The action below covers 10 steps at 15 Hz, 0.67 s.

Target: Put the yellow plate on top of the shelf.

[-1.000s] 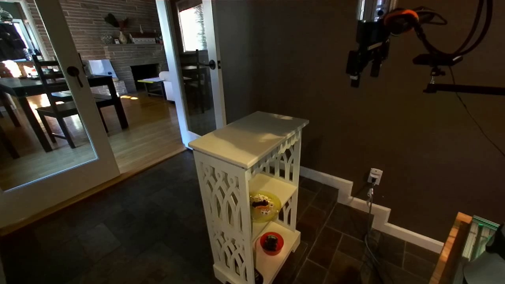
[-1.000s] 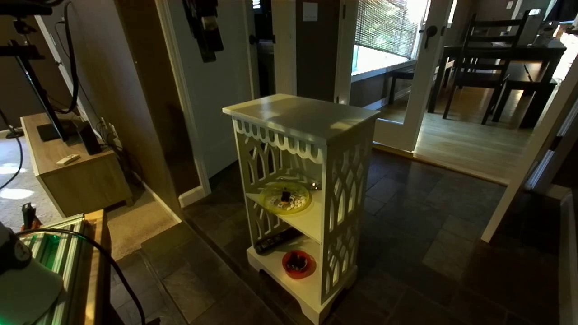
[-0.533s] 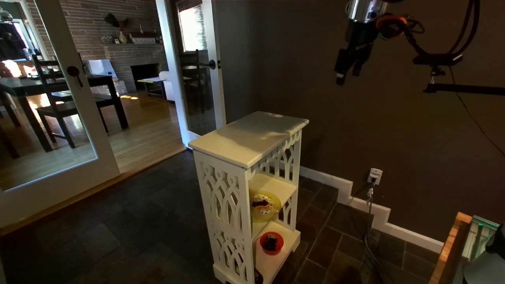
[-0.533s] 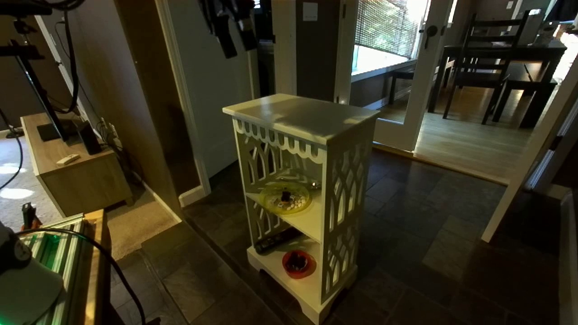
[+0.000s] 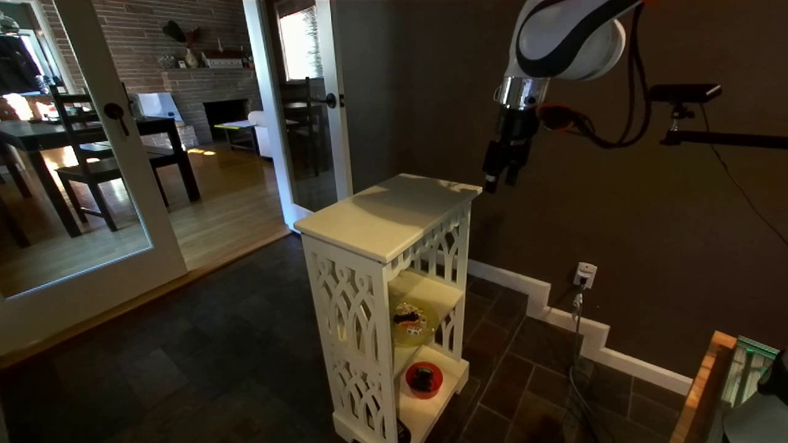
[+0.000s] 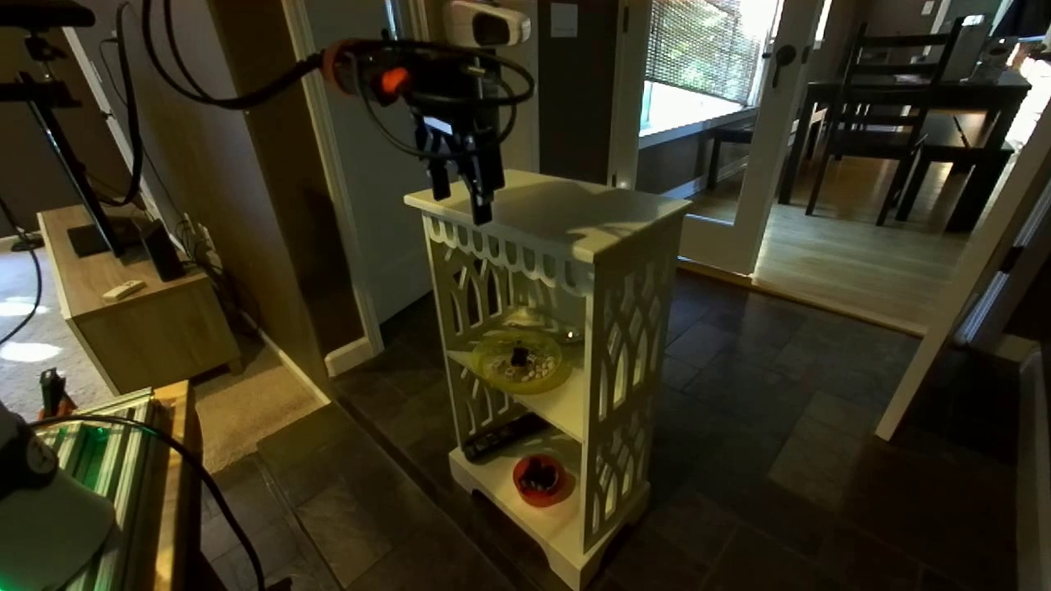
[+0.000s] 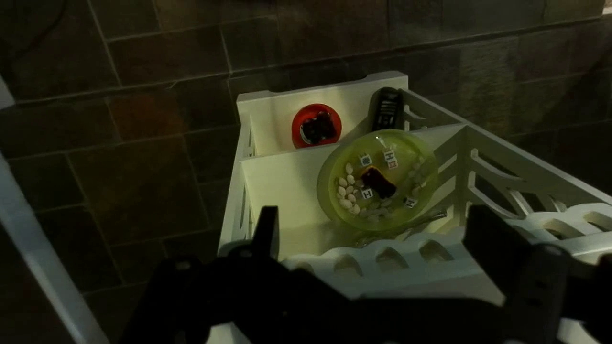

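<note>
1. The gripper [image 6: 462,205] of a robot arm [image 5: 569,49] hangs in midair near the scalloped front edge of a white shelf [image 6: 566,213], apart from it and pointing down. Its two fingers [image 7: 267,234] stand spread wide, unclenched.
2. Below the shelf's top, the yellow plate [image 7: 411,148] rests on the middle tier [image 7: 282,191], toward the right-hand end in the wrist view, where it reaches the tier's front edge.
3. The plate carries pale oval pieces [image 7: 349,190], small marked squares [image 7: 389,156] and a dark block [image 7: 379,181]. A slim, shiny object [image 7: 432,216], too dim to name, lies toward the tier's back edge; whether it touches the plate cannot be told.
4. One level down, on the bottom tier [image 7: 270,126], a red bowl [image 7: 299,122] sits near the middle and holds dark contents [image 7: 319,127]. A black remote [image 7: 388,107] lies apart from it, toward the same end of the shelf as the plate.
5. Dark tiles [image 5: 246,351] spread around the shelf's base, running, in an exterior view, toward white-framed glass doors [image 5: 92,289].
6. Farther off, in both exterior views, a chair [image 5: 98,171] stands at a dark table [image 5: 161,127], and deepest in an exterior view is the black opening of a fireplace [image 5: 225,112].
</note>
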Each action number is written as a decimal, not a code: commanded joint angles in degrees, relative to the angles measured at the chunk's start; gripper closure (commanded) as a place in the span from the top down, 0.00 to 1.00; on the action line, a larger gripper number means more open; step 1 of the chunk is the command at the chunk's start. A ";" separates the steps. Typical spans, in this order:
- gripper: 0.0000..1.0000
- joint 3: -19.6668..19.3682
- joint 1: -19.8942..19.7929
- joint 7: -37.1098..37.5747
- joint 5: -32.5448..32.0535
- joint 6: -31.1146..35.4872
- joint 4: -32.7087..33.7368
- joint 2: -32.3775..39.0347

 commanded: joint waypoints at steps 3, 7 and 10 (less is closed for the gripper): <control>1.00 0.58 -0.60 -0.04 0.12 -0.15 0.18 -0.96; 1.00 0.05 -0.24 0.15 3.49 1.12 -0.21 1.48; 1.00 -0.07 -0.35 2.02 9.20 3.93 -2.46 4.79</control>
